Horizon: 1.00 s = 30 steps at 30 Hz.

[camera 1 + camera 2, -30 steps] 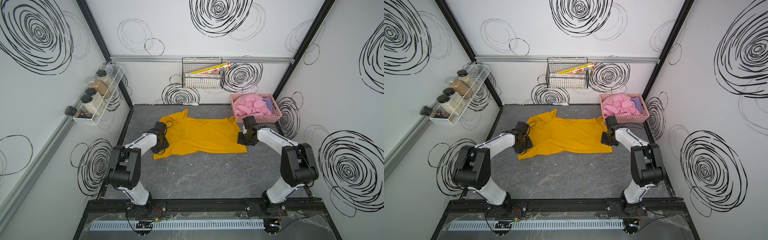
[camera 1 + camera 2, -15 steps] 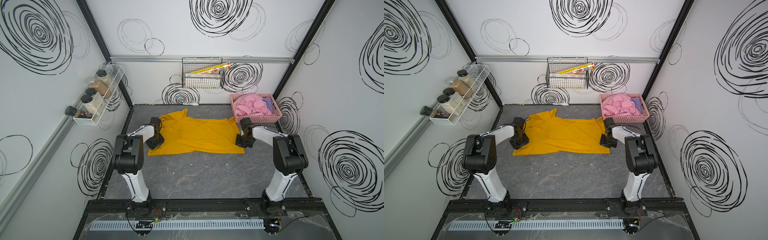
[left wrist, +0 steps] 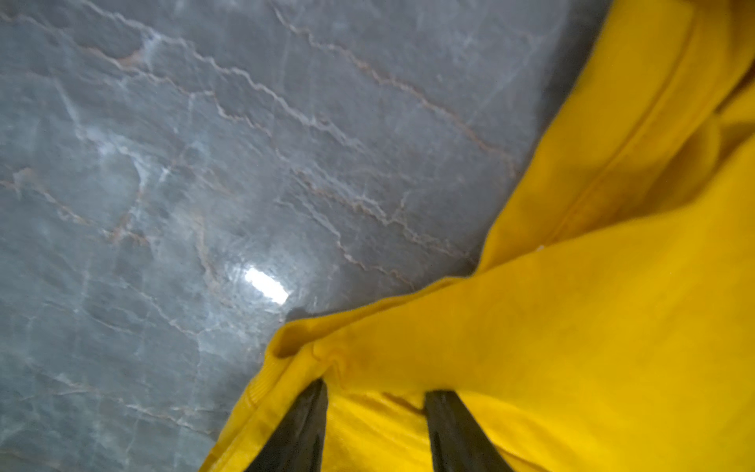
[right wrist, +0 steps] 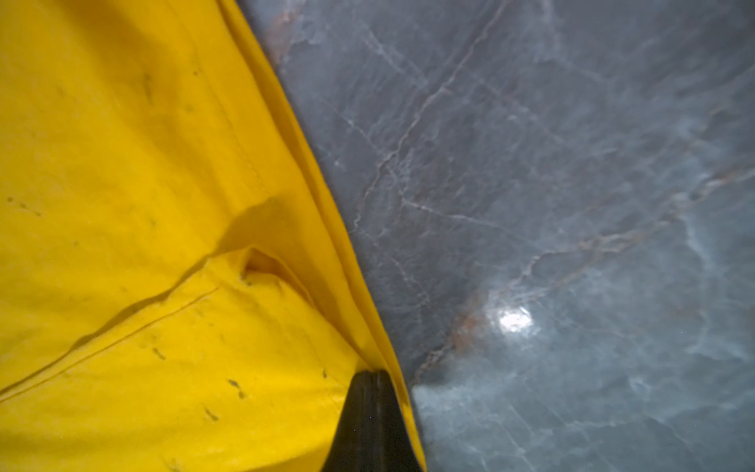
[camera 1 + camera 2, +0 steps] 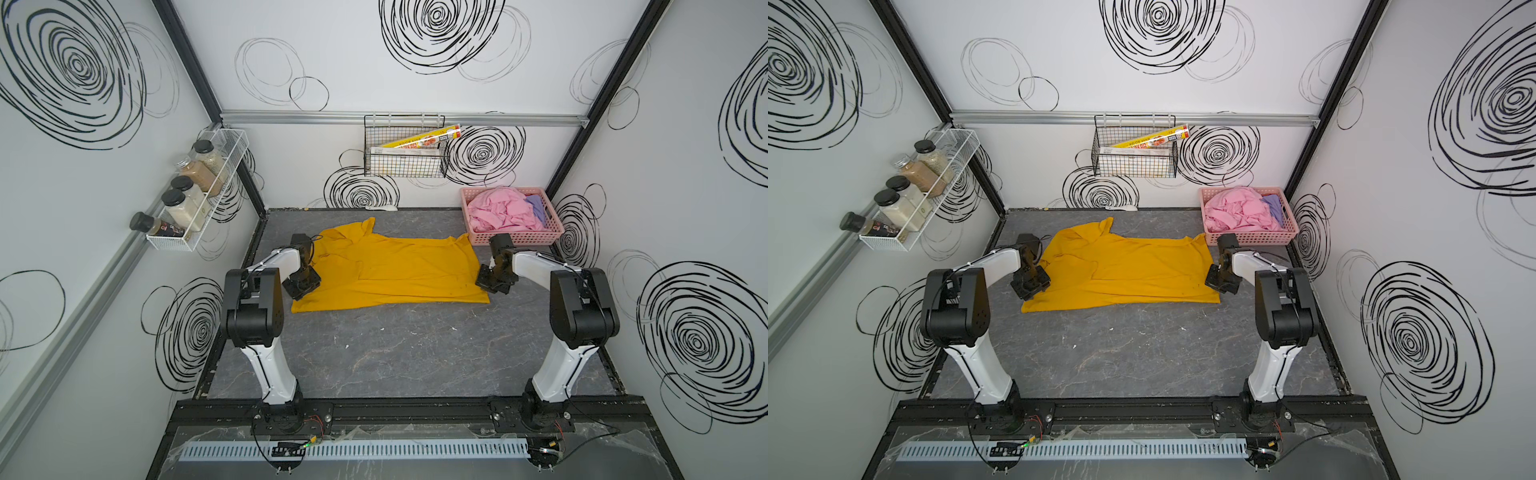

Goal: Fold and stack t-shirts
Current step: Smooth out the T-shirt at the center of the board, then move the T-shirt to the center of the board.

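Left fingers (image 3: pixel 298 429), centre-left in both top views, are parted and straddle one short edge of the mustard-yellow t-shirt (image 5: pixel 399 274); no pinch evident. Shirt lies mid-frame on the surface (image 5: pixel 395 353), long axis left–right. Centre-right, right fingers (image 4: pixel 367 417) are clenched on the opposite hem.

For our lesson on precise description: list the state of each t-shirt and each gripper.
yellow t-shirt: spread out on the table, creased.
pink t-shirt: crumpled in the basket.
purple t-shirt: in the basket, mostly hidden.
left gripper: open over the yellow t-shirt's edge.
right gripper: shut on the yellow t-shirt's edge.
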Available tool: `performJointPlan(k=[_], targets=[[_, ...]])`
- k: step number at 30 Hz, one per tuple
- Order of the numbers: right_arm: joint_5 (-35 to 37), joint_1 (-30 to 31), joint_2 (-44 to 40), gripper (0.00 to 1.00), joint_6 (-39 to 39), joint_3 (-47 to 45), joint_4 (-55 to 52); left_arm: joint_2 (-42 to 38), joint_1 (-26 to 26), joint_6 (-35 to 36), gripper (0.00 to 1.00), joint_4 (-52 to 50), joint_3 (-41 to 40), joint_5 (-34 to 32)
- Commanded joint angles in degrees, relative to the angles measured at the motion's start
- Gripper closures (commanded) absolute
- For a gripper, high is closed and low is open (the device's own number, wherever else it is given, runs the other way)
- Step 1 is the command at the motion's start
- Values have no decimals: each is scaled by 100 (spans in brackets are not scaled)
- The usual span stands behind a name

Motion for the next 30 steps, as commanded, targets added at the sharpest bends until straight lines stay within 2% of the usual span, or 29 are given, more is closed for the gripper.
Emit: performJointPlan(k=[1,4,7,11,15,21,26,30], targets=[[557,-114,-91,100,-16,-291,-316,100,222,108,54,-223,55,-192],[739,-116,-372,100,-94,-37,-560,-94,216,141,55,-229,129,-178],[828,-114,-695,100,-208,492,-867,-653,60,180,54,-102,108,-56],[576,-67,-990,100,-307,999,-1011,-1467,-391,272,47,145,-41,160],[439,193,-936,100,-367,1211,-969,-2031,-671,341,43,673,-466,1003],[251,566,-665,100,-359,1021,-703,-1538,-754,499,45,746,-308,1116],[154,795,-427,100,-354,731,-524,-745,-909,580,47,431,153,720],[93,826,-338,100,-316,412,-316,-359,-1002,597,48,349,149,456]])
